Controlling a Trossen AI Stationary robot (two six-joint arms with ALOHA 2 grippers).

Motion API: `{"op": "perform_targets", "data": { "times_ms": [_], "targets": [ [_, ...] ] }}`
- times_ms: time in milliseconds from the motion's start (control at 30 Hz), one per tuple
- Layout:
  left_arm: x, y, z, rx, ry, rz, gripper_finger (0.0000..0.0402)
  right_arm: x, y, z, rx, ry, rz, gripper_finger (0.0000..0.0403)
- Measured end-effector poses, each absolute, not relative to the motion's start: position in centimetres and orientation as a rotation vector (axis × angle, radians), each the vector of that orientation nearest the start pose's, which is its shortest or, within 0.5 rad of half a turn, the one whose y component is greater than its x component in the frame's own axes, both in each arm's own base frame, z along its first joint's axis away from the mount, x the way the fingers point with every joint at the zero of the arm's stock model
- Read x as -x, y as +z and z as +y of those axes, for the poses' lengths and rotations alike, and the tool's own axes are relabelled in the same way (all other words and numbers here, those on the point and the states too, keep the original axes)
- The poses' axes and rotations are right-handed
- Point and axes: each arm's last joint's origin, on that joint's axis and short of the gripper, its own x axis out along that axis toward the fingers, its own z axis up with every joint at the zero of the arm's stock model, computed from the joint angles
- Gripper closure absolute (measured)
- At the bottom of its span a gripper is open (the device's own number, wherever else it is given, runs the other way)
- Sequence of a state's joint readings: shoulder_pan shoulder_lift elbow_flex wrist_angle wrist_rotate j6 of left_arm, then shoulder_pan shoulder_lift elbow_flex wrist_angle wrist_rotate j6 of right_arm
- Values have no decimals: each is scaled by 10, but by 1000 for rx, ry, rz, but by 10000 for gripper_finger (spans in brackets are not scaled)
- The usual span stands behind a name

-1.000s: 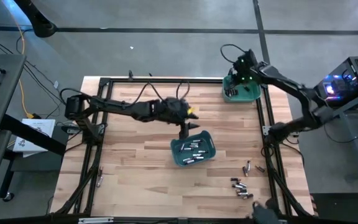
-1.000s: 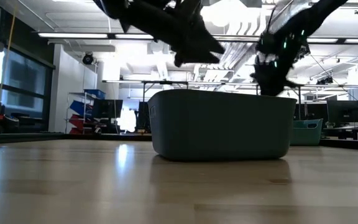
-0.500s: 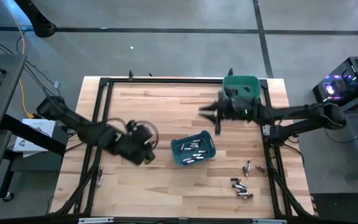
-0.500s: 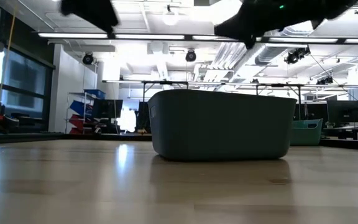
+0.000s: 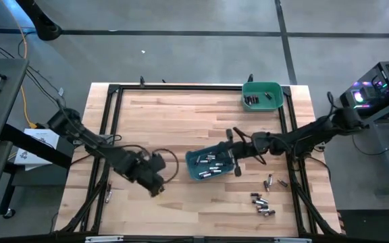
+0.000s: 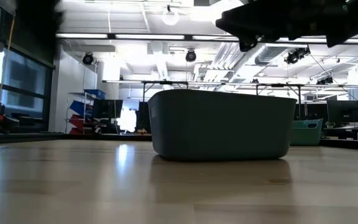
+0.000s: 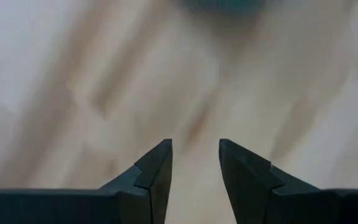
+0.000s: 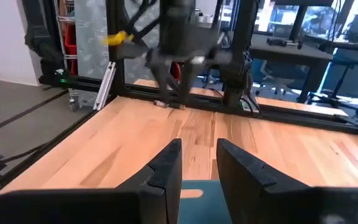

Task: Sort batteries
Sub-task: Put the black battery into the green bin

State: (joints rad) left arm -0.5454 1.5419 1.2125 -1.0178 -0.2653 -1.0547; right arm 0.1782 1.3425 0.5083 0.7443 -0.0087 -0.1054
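Several batteries [image 5: 209, 164], tiny silvery and dark cylinders, lay heaped in the nearer of my two teal bins [image 5: 198, 173]; a dark few sat in the far corner bin [image 5: 270, 88], and roughly six, as best I could count at that size, were scattered on the bare wood near the table's front right edge [image 5: 262, 204]. My right gripper [image 5: 232, 150] hung over the near bin's right rim with its fingers a narrow gap apart and nothing between them, while my left gripper [image 7: 194, 163] pointed down at pale planks left of that bin, parted and empty. Underneath was a light wooden table [image 5: 167, 115] framed in black rails, and beyond it a bright workshop with ceiling strip lights [image 6: 135, 36] and desks.
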Motion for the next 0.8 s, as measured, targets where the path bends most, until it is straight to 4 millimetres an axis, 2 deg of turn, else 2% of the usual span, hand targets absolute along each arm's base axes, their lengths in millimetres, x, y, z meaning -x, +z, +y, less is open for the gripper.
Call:
{"op": "perform_targets", "data": {
  "times_ms": [167,300,433,567,667,800],
  "targets": [
    [-248,209,-151,415,301,1708,260,-264,210,48,110,191,57,308],
    [-244,178,-157,426,301,2063,229,-264,209,48,102,193,73,308],
    [-240,163,-163,369,287,2185,201,-263,206,49,60,192,102,308],
    [-231,156,-166,376,253,2236,206,-263,204,49,37,194,129,308],
    [-217,146,-163,353,300,2297,236,-263,203,50,28,195,142,308],
    [-198,135,-155,293,393,2377,306,-262,201,50,14,194,165,308]
  ]
}}
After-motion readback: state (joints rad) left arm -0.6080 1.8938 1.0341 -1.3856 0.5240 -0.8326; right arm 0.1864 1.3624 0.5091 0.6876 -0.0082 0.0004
